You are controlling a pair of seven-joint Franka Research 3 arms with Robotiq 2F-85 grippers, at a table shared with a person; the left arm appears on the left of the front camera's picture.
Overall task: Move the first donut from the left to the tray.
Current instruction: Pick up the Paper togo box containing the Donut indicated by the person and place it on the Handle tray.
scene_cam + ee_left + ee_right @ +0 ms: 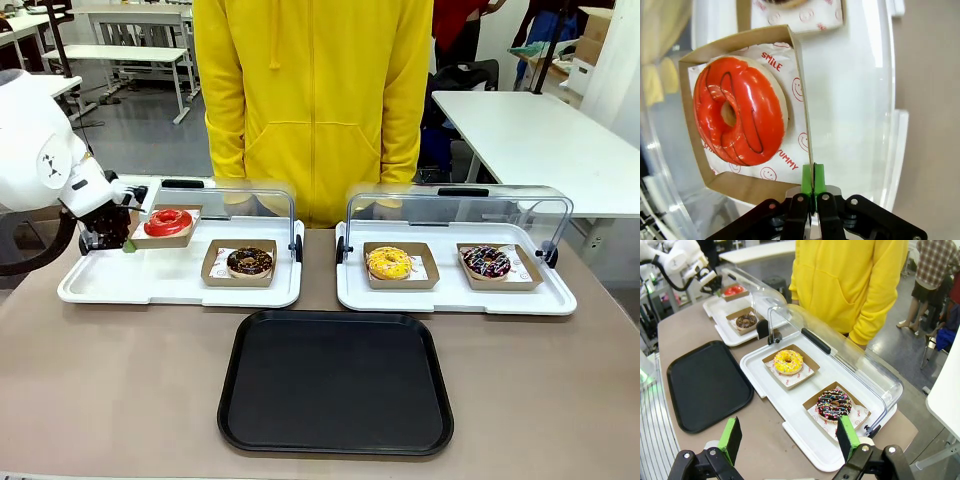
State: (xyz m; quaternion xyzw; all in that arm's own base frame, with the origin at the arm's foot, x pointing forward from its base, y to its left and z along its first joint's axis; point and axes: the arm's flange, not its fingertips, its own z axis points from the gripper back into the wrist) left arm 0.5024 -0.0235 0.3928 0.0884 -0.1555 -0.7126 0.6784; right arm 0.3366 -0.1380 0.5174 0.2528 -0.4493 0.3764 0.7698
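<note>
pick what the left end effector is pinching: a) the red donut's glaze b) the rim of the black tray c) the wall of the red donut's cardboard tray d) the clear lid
c, the left end effector is shut on the thin cardboard tray wall, beside the red donut, not touching it.

Even, bright indoor light fell from overhead, leaving only soft, faint shadows on the worktop (120, 380). Glare streaked the clear lid (840, 347) and shone on the red glaze (747, 117). Wrist views bowed at their edges; the nearest fingers (812, 176) were slightly blurred.
</note>
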